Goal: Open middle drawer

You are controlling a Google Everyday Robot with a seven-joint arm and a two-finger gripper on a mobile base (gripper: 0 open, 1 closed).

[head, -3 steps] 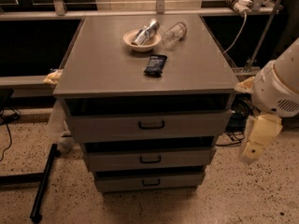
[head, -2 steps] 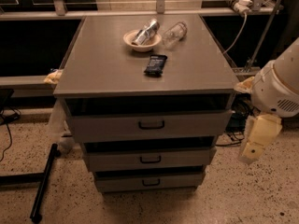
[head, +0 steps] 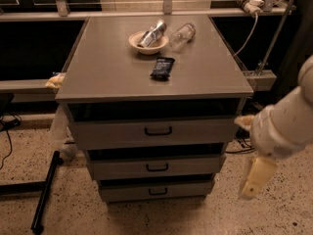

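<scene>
The middle drawer (head: 195,166) is a grey flat front with a small black bar handle (head: 157,167). It sits between the taller top drawer (head: 205,131) and the shorter bottom drawer (head: 190,190) of a grey cabinet. All three fronts stand slightly out from the cabinet, with dark gaps above them. My gripper (head: 254,179) is cream-coloured and hangs pointing down at the right of the cabinet. It is level with the middle drawer, apart from it, and holds nothing that I can see.
On the cabinet top (head: 112,72) are a bowl (head: 148,40) holding a crumpled can, a clear bottle (head: 182,33) on its side and a dark snack packet (head: 162,67). A black pole (head: 45,192) lies on the speckled floor at left. Cables and a rail are at right.
My arm and gripper have moved down beside the cabinet's right side, from the height of the top drawer to that of the middle drawer. The drawers have not moved.
</scene>
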